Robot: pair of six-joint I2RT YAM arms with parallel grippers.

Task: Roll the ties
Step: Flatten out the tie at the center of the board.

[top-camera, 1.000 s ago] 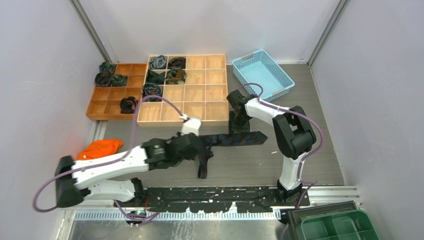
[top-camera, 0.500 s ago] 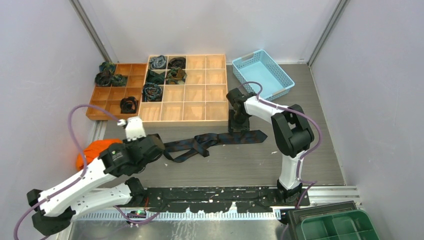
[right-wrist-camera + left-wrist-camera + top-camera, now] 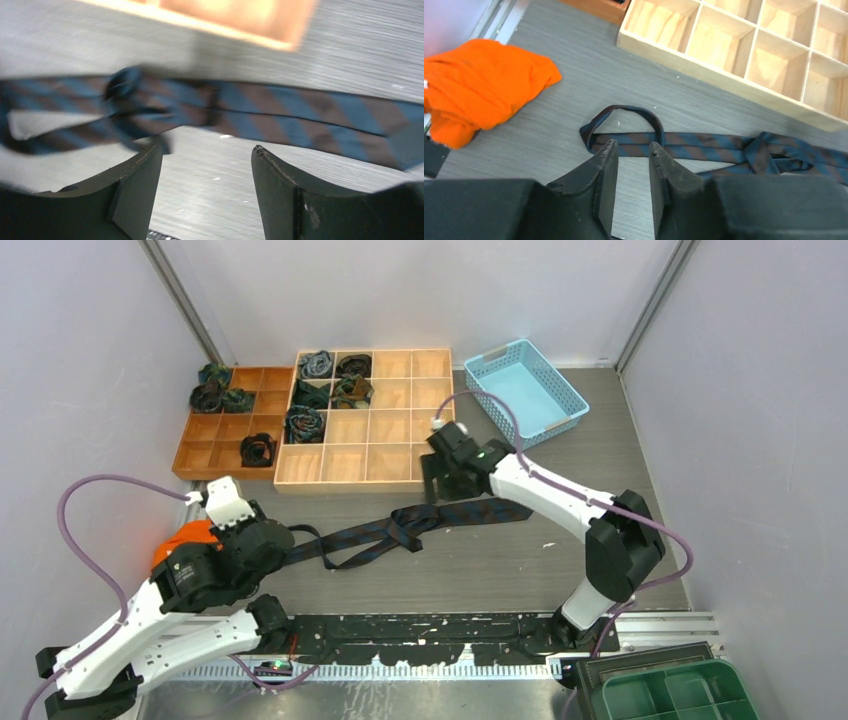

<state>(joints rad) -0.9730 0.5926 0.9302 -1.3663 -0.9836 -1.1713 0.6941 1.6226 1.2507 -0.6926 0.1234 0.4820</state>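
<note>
Left gripper (image 3: 282, 543) and right gripper (image 3: 438, 488) both stand with jaws apart and empty in the top view, one toward each end of the loose tie (image 3: 400, 528). It lies on the table (image 3: 500, 570) in front of the wooden tray (image 3: 365, 483). Its long axis runs left to right, slanting a little away from the arm bases toward the right, with a bunched tangle near the middle. Coiled ties (image 3: 305, 423) sit in several compartments. From the left wrist, the fingers (image 3: 606, 160) are parted with nothing between them. A stretch of the tie, folded back into a small loop, lies just beyond the tips and points toward the orange cloth (image 3: 484, 85). The right wrist view is blurred; its fingers (image 3: 142, 175) gape wide over bare table, and the striped wide end lies crosswise beyond them, untouched. The fabric looks light, limp and probably slippery, so it should sag and twist rather than hold shape. I judge the best hold is a pinch across the flat width at the narrow end while the other gripper pins the wide end.
</note>
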